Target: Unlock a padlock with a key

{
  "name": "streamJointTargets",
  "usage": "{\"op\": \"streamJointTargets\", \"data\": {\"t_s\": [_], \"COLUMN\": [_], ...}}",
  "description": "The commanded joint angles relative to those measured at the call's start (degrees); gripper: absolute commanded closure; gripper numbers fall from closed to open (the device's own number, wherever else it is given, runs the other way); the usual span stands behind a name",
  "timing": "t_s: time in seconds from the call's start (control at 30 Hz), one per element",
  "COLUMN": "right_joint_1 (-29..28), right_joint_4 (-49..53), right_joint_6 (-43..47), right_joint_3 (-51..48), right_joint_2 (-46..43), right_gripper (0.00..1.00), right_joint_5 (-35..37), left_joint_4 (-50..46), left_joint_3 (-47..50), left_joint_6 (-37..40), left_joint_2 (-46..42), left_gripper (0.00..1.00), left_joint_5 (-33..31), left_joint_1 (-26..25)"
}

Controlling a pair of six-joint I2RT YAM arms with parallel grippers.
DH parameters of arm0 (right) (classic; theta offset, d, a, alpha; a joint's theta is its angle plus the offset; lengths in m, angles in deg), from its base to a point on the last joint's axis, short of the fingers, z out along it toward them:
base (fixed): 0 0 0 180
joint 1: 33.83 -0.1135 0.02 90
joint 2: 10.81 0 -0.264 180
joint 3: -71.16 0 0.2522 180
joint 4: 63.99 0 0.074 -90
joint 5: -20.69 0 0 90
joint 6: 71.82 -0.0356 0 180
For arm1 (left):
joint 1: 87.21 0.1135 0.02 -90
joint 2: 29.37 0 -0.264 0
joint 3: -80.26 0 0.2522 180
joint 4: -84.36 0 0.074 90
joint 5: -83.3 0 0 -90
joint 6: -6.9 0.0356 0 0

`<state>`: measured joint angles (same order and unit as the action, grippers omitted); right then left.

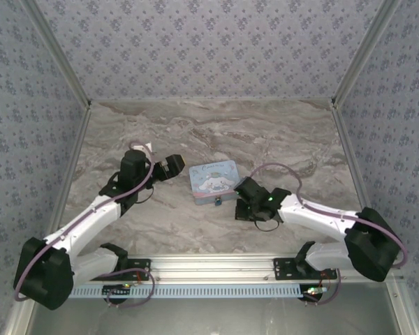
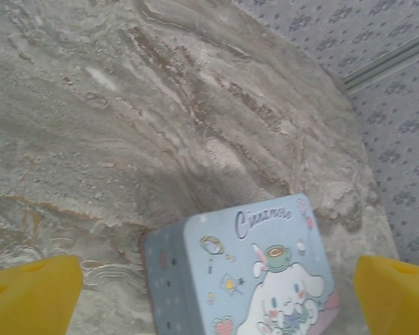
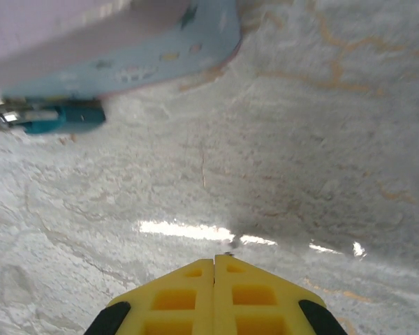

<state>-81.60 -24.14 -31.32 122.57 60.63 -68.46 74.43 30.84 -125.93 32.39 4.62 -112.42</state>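
The small teal padlock [image 3: 64, 118] lies on the marble table against the near side of the pale-blue cartoon tin [image 3: 126, 49], its shiny shackle pointing left. It appears as a blue speck [image 1: 216, 203] in the top view. My right gripper [image 3: 214, 269] is shut low over the table, a short way right of the padlock. A tiny dark sliver, apparently the key [image 3: 228, 253], pokes out from between the tips. My left gripper [image 2: 213, 303] is open wide at the tin's [image 2: 251, 272] far-left corner, holding nothing.
The tin [image 1: 213, 179] sits mid-table between my left gripper [image 1: 169, 166] and my right gripper [image 1: 246, 200]. Patterned walls close the table [image 1: 216, 125] on three sides. Bare marble lies behind the tin.
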Motion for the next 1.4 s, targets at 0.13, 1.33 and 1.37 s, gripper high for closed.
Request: {"op": "streamJointTargets", "data": {"t_s": [0.13, 1.33, 1.37], "right_joint_1": [4.5, 1.8, 1.6], "right_joint_4": [-3.6, -35.8, -36.0], "right_joint_6": [5.0, 16.2, 16.0], "right_joint_3": [0.6, 21.1, 21.0], "right_joint_2": [-8.3, 12.2, 12.2], "right_gripper": [1.00, 1.00, 1.00], "right_joint_5": [0.8, -3.2, -3.3], "left_joint_4": [-3.4, 22.3, 22.5], "left_joint_3": [-5.9, -5.8, -5.7], "left_joint_6": [-10.9, -84.0, -84.2], "left_joint_2": [1.0, 16.3, 16.5], "left_gripper": [0.01, 0.44, 0.44], "left_joint_5": [6.2, 13.7, 13.6], "left_joint_1": [-0.3, -6.4, -6.5]}}
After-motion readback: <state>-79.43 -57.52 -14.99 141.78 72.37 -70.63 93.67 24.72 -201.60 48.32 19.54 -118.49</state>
